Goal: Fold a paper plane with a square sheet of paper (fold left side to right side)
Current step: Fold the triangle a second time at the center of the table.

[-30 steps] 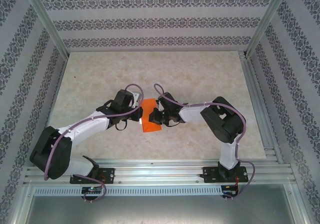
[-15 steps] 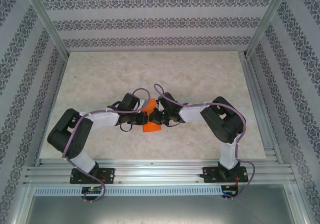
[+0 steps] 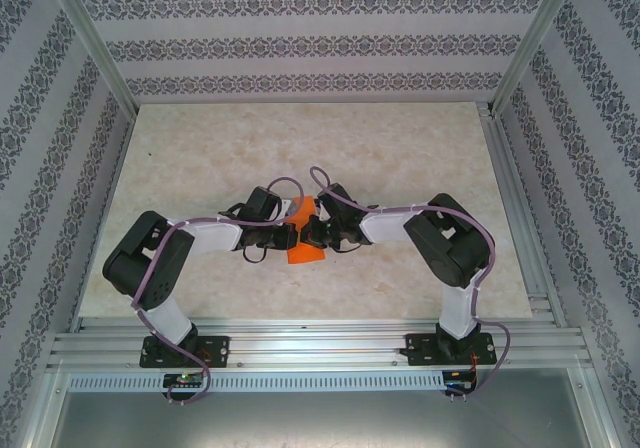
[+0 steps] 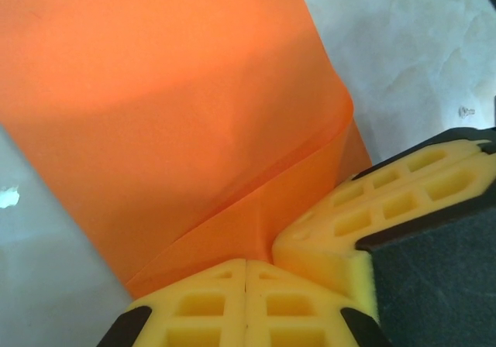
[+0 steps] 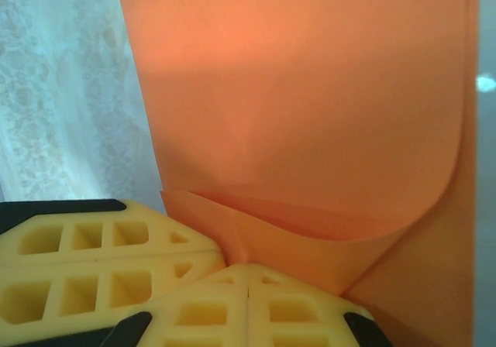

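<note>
- The square sheet of paper [image 3: 305, 254] is bent over in the middle of the table [image 3: 200, 158].
- It is pinched tight by the left gripper [image 4: 246, 273].
- It is pinched tight by the right gripper [image 5: 248, 276] too.

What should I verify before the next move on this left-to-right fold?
1. Left gripper grip on the square sheet of paper: ok. Its pads are closed together and the sheet's edge runs into them.
2. Right gripper grip: ok. Its pads are closed on a folded corner of the sheet.
3. Clearance between the grippers: not ok. In the left wrist view the right gripper's pads sit against the left's.
4. Crease pressed flat: not ok. In the right wrist view the paper bows in an open curve.
5. Edges lined up: cannot tell. The far edges are out of frame.
</note>
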Robot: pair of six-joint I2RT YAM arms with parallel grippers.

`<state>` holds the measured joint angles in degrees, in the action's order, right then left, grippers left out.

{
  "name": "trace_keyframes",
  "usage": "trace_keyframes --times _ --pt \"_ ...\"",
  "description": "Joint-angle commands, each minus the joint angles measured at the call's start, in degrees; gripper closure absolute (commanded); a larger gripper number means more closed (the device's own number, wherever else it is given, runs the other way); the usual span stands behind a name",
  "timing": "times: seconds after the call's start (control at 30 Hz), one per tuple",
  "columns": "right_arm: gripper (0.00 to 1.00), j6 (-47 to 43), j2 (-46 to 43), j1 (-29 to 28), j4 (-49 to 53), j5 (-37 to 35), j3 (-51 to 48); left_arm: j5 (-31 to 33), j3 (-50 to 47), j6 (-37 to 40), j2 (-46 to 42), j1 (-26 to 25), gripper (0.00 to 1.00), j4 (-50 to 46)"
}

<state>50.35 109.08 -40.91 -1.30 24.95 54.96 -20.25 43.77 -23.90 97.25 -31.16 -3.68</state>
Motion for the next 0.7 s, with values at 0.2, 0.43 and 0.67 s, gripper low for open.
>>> trace_keyframes --times 0.2,0.43,0.67 --pt "0.97 -3.81 -6.51 1.38 2.54 -3.94 0.51 7.37 -3.62 2.34 4.09 -0.57 1.0 -2.08" --pt "0.98 -2.63 -2.31 0.18 1.51 -4.0 1.27 8.62 -3.31 2.87 3.76 -0.91 1.0 -3.16" --pt "0.98 -5.78 -0.3 -0.46 4.75 -7.05 3.65 9.29 -3.61 3.29 3.48 -0.94 1.0 -3.53"
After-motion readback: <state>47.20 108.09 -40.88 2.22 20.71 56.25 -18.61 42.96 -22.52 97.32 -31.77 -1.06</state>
